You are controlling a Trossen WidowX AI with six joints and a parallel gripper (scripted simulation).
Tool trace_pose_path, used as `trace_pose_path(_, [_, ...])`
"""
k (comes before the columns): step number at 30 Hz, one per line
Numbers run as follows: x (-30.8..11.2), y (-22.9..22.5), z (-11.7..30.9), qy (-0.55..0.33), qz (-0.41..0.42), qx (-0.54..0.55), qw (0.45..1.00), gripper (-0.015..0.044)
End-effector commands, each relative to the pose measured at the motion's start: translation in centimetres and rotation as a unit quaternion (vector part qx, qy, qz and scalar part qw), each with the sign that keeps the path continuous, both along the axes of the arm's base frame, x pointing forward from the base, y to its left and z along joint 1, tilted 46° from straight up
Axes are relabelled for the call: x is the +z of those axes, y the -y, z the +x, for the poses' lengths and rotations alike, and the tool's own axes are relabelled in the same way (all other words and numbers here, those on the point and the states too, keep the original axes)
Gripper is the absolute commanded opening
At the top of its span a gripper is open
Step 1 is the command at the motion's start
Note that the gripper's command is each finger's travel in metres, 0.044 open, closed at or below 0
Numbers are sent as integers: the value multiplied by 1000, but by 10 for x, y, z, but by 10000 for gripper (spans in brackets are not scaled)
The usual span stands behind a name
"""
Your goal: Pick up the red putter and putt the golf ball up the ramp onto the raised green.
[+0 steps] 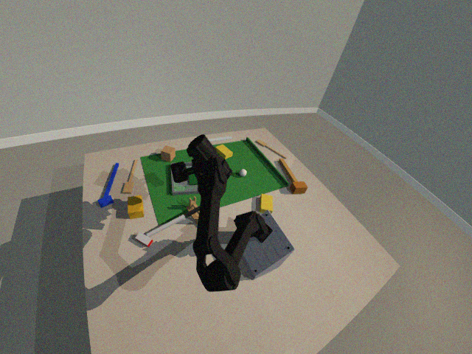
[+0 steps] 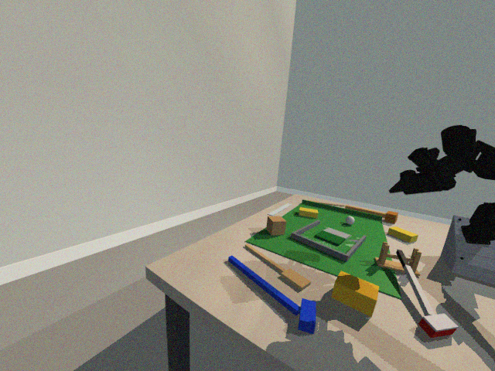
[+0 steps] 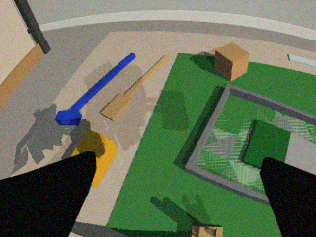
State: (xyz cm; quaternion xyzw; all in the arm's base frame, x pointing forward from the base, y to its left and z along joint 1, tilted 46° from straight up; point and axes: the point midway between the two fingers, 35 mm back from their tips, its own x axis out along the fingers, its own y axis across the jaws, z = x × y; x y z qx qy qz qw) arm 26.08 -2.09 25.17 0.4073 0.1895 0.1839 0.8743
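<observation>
The putter with a white head and red face [image 1: 144, 239] [image 2: 438, 324] has its head near the table's front; its pale shaft with a dark grip leans on a wooden stand [image 2: 394, 263] [image 3: 207, 231]. The white golf ball [image 1: 243, 172] [image 2: 349, 220] lies on the green mat [image 1: 236, 194] [image 2: 279, 244] [image 3: 143, 207]. The raised green [image 2: 329, 237] [image 3: 268, 144] with its grey ramp [image 2: 337, 233] [image 3: 303, 154] is inside a grey border. My gripper [image 3: 181, 165] is open and empty, high above the mat; its fingers are hard to make out in the top view.
A blue putter [image 1: 111, 183] [image 2: 264, 284] [image 3: 101, 86], a wooden club [image 1: 128, 186] [image 2: 295, 278] [image 3: 117, 106] and a yellow block [image 1: 136, 210] [image 2: 353, 297] [image 3: 106, 153] lie left. A wooden cube [image 1: 167, 153] [image 2: 276, 225] [image 3: 231, 61] sits on the mat. An orange mallet [image 1: 298, 187] [image 2: 390, 217] lies right.
</observation>
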Motion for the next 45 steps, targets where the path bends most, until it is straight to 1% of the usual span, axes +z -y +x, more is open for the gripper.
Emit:
trace_pose_path(1, [-34,-59,17,57,-242,204,947,440])
trace_pose_path(2, [-38,-67,17,70,-268,234,932,440])
trace_pose_path(4, [-43,-76,16,85,-294,266,914,440])
trace_pose_path(12, [-57,-106,10,146,-372,375,837,440])
trace_pose_path(19, [-69,-132,-1,212,-420,469,748,440])
trace_pose_path(24, [-77,-150,-11,266,-441,532,672,440])
trace_pose_path(25, [-77,-152,-12,272,-442,539,664,440])
trace_pose_path(45, [-77,-153,-12,273,-443,540,662,440])
